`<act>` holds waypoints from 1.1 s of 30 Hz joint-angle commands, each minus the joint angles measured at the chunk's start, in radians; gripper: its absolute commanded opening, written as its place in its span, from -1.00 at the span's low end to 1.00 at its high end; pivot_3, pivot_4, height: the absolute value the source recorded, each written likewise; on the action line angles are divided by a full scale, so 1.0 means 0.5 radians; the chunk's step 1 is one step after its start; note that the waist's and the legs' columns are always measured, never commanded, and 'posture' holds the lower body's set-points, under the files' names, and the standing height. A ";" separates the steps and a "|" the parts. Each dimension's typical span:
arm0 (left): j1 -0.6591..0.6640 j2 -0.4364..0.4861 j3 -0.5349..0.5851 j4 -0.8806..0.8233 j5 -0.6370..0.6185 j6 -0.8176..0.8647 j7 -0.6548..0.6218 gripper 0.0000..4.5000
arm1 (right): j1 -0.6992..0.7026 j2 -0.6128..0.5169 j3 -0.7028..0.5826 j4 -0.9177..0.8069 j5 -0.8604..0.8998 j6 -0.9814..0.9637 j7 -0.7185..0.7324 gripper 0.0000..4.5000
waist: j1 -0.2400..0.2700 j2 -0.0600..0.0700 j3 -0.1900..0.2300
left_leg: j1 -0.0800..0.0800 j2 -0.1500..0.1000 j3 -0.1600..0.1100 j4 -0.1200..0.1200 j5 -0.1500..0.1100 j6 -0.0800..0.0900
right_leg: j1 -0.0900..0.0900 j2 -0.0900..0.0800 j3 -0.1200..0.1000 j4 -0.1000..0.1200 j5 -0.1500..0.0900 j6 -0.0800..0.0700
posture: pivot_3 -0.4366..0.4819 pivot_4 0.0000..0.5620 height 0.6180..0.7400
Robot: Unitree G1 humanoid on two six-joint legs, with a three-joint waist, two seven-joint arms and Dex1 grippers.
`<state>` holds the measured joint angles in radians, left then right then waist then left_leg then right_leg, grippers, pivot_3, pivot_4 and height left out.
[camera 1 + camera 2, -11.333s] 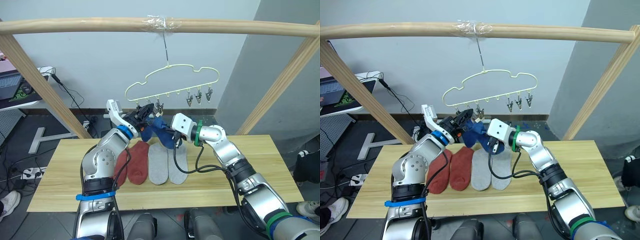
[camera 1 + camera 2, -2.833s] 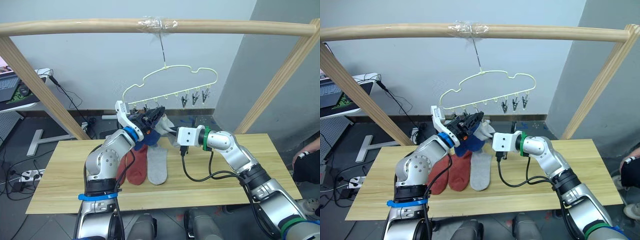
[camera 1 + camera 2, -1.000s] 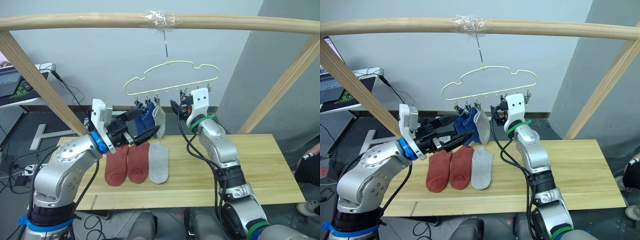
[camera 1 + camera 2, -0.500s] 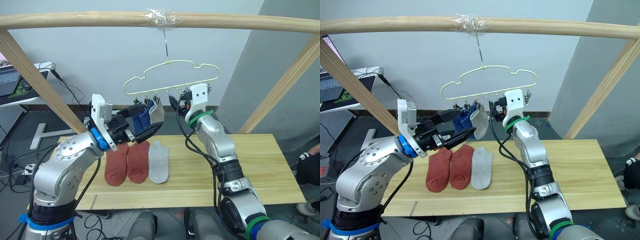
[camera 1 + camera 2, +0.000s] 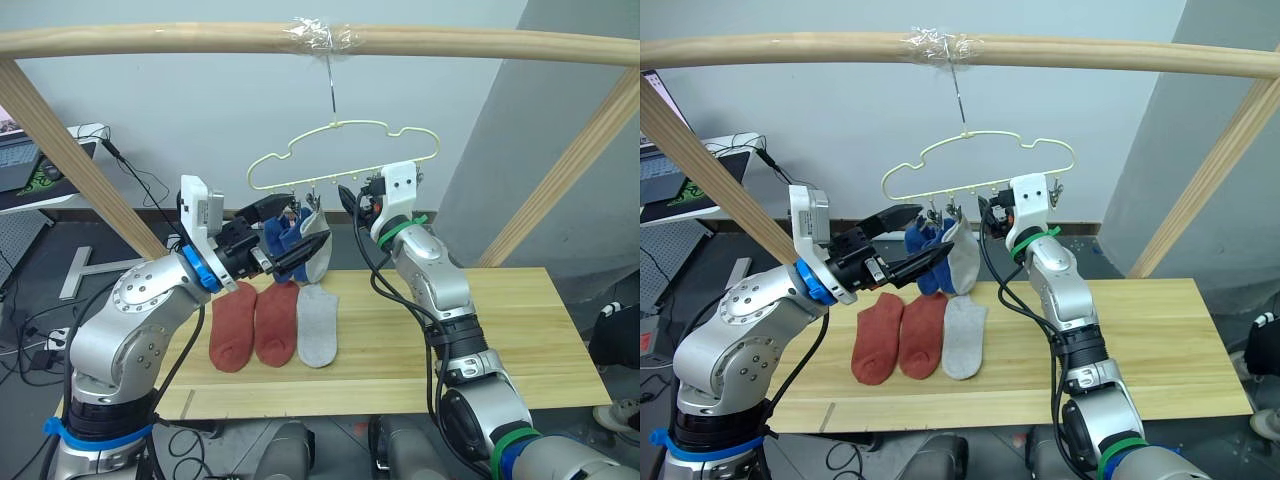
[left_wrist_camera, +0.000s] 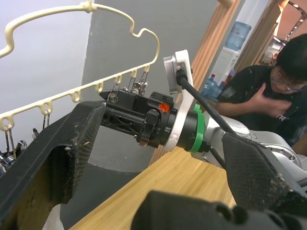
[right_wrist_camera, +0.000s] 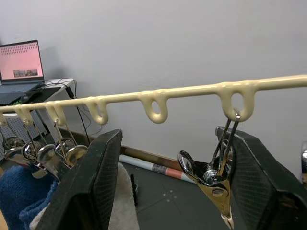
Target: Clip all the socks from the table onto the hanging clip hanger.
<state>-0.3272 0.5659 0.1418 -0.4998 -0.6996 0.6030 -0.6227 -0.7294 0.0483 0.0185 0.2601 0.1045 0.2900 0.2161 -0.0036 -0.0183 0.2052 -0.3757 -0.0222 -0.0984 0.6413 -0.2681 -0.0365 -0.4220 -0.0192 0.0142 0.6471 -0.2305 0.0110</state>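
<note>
The pale-yellow clip hanger [image 5: 345, 150] hangs by its hook from the wooden pole. Two blue socks [image 5: 275, 235] and a light grey sock [image 5: 322, 255] dangle from its left clips. On the table [image 5: 520, 320] lie two rust-red socks [image 5: 232, 325] [image 5: 275, 320] and one light grey sock [image 5: 318, 322], side by side. My left gripper [image 5: 300, 225] is wide open and empty, right at the hanging socks. My right gripper [image 5: 352, 200] is raised to the hanger's bar, open, with a free metal clip [image 7: 211, 179] hanging between its fingers, close to one finger [image 7: 254, 182].
The round wooden pole frame [image 5: 300, 40] spans overhead, with slanted legs at both sides of the table. A desk with a laptop [image 5: 15, 170] stands at the far left. A person [image 6: 283, 81] shows in the left wrist view, beyond the table.
My left gripper has risen a little, to the hanging socks, now open. The right gripper has moved up to the hanger's bar.
</note>
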 commanded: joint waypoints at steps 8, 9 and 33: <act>-0.025 -0.007 0.018 -0.044 -0.009 -0.033 0.011 1.00 | -0.069 0.005 -0.035 -0.031 0.055 -0.056 0.000 -0.71 | 0.000 0.000 0.001 | 0.000 0.000 0.000 0.000 0.000 0.000 | 0.000 0.000 0.000 0.000 0.000 0.000 | 0.16 -0.27 1.00; -0.022 -0.008 0.015 -0.042 -0.006 -0.035 0.010 1.00 | -0.070 0.004 -0.035 -0.030 0.054 -0.055 0.000 -0.83 | 0.000 0.000 0.002 | 0.000 0.000 0.000 0.000 0.000 0.000 | 0.000 0.000 0.000 0.000 0.000 0.000 | 0.16 -0.27 1.00; 0.178 -0.521 -0.781 1.419 1.218 -0.865 0.334 1.00 | 0.026 -0.053 -0.005 -0.196 0.063 0.138 0.000 -0.97 | -0.008 0.007 0.018 | -0.004 0.000 0.000 0.005 0.000 0.001 | -0.002 -0.001 0.000 0.001 0.001 0.001 | 0.00 -0.22 1.00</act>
<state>-0.2046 0.3373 -0.2260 0.1474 -0.1224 0.2270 -0.4531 -0.7191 0.0173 0.0108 0.2191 0.1230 0.3530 0.2163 -0.0077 -0.0147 0.2140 -0.3776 -0.0224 -0.0986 0.6438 -0.2681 -0.0359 -0.4228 -0.0196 0.0138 0.6477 -0.2300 0.0115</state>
